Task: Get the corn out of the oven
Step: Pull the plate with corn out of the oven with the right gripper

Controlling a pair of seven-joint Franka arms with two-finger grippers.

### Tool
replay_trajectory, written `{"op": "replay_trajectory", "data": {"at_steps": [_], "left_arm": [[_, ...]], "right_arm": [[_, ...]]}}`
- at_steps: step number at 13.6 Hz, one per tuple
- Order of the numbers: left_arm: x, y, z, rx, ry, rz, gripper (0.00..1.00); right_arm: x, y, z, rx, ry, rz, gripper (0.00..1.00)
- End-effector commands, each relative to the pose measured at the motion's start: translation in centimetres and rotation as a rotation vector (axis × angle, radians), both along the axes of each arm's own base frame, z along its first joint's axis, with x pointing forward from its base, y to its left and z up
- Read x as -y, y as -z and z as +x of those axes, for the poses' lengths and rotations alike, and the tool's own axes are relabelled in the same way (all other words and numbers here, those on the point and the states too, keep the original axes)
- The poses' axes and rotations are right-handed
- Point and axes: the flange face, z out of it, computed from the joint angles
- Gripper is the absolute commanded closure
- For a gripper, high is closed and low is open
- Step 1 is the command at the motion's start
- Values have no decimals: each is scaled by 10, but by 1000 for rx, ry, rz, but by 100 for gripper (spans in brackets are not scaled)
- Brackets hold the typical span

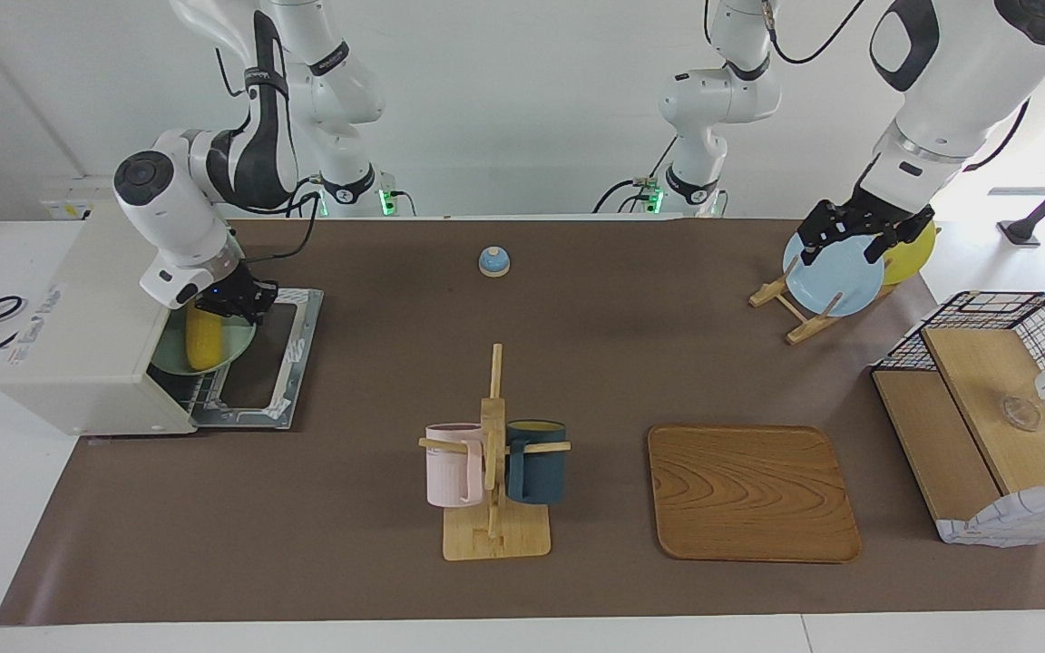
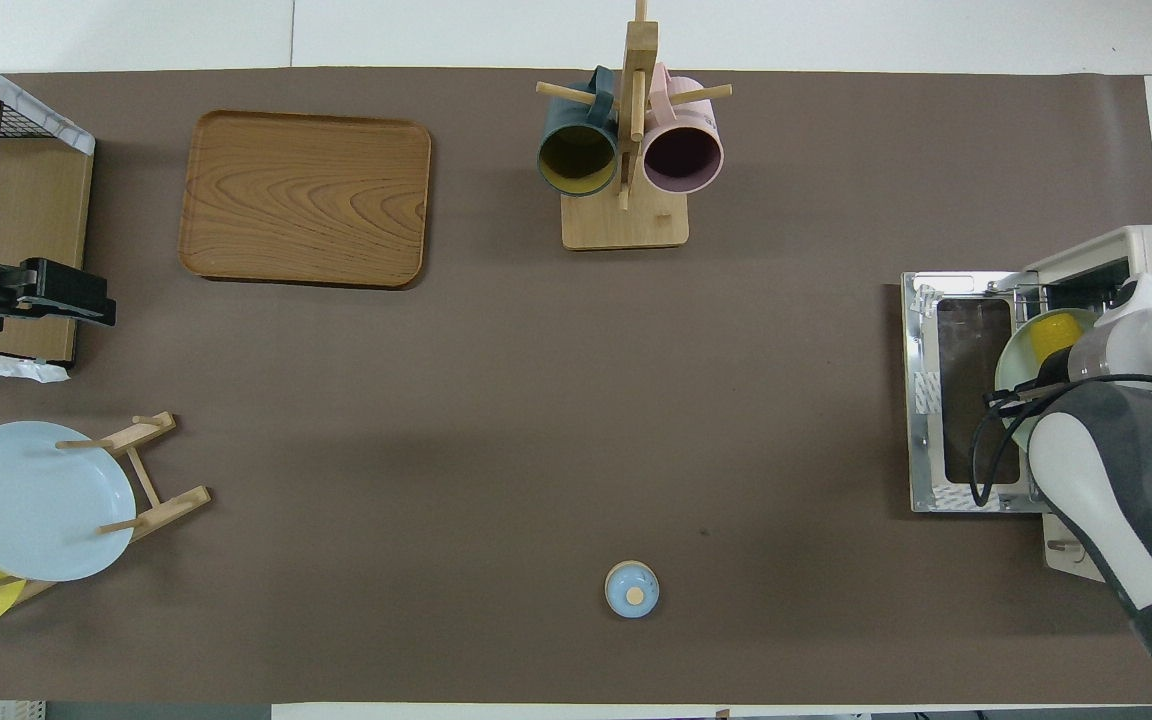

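Green plate pinched at its rim by right tool (image 1: pixel 230 307), at oven (image 1: pixel 78 336) mouth

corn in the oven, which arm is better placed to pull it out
Right. The right gripper is shut on the rim of the corn's plate at the open oven; the left gripper waits near the plate rack.

1. oven (image 1: pixel 87 336) at the right arm's end of the table; door dropped open; green plate (image 1: pixel 234 348) sticks out of the mouth; corn (image 1: pixel 200 337) lies on it
2. right gripper (image 1: pixel 237 304) clamped on the green plate's robot-side rim
3. left gripper (image 1: pixel 858 238) waits, jaws apart, near the blue plate (image 1: pixel 835 281) in the wooden rack; yellow plate (image 1: pixel 911 254) beside it
4. mid-table: bell (image 1: pixel 493 261); mug stand (image 1: pixel 493 472) with pink and dark mugs; wooden tray (image 1: pixel 752 492); basket shelf (image 1: pixel 999 426) at the left arm's end
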Motion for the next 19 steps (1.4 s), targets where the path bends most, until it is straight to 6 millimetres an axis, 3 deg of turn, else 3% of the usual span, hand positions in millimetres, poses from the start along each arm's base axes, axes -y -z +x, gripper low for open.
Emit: {"op": "replay_trajectory", "data": {"at_steps": [1,3,4,9,11,12,15,19], "left_arm": [[3,-2,-6,17,9,18,0],[6,-1,-6,17,16,18,0],[6,-1,-6,20,15,18,0],[6,0,-5,23,21,18,0],[4,-1,-4,37,18,17,0],[3,-1,-4,38,16,17,0],[2,0,-3,38,16,17,0],[-8,6,-4,35,4,17,0]], "right_arm": [[-21,-7,6,-20,-67,-17,100],[-22,-9,7,-19,-49,-54,100],[-32,-9,8,-16,-37,-70,100],[-96,-10,6,-2,-16,-136,100],[-135,-5,3,15,-26,-207,100],[-145,-7,2,26,-17,-236,100],[-173,-28,12,30,-13,-250,100],[-247,-50,33,21,67,-286,100]]}}
